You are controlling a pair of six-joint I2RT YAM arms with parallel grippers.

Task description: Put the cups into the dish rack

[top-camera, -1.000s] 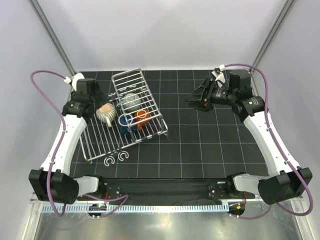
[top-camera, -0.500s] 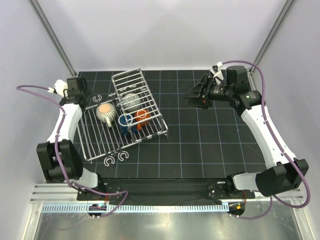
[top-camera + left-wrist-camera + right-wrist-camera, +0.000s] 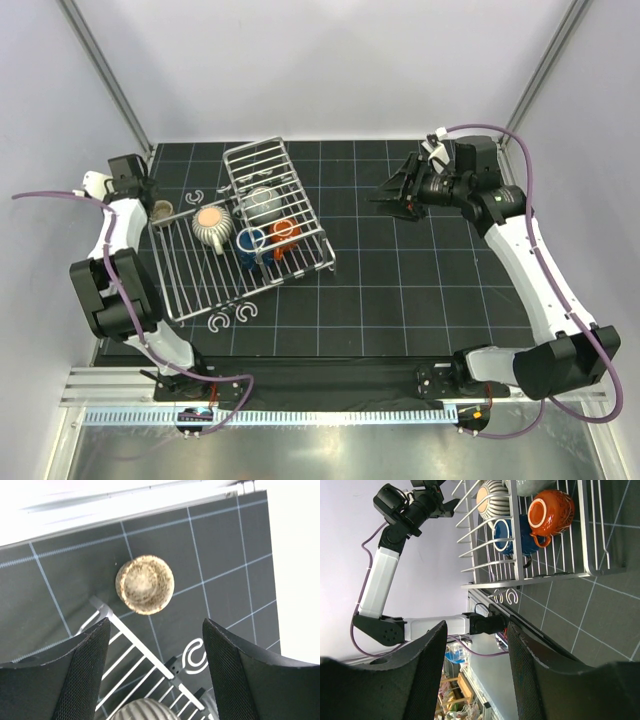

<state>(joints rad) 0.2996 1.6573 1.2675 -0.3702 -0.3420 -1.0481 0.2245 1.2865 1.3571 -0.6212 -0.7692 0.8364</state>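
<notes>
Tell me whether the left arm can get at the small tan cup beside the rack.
Probably yes. The left arm has its jaws open and aimed at the tan cup, which sits alone on the mat just off the dish rack corner, with nothing over it.

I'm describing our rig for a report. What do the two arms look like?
Both have white links with black joints and bases: left arm, right arm. A purple cable loops along each. The fingers are black, broad and finely textured.
</notes>
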